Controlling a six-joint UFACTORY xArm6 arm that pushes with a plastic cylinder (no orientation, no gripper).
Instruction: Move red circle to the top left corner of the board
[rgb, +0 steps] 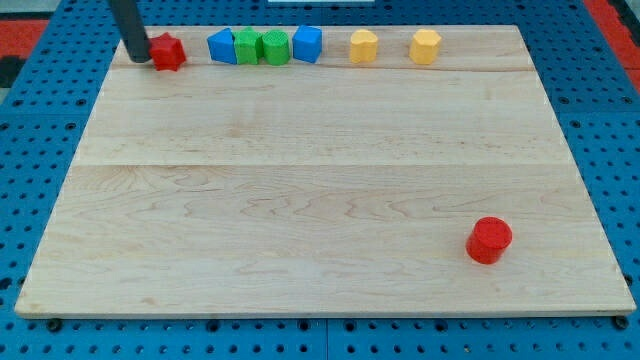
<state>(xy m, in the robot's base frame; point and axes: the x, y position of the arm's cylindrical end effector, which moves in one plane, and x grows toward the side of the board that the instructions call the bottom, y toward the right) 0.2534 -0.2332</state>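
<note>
My tip sits at the board's top left, touching the left side of a red block of unclear shape. It is a bare rod end, pinching nothing. The red circle lies far off, near the bottom right corner, well apart from my tip. Along the top edge run a blue block, two green blocks, another blue block and two yellow blocks.
</note>
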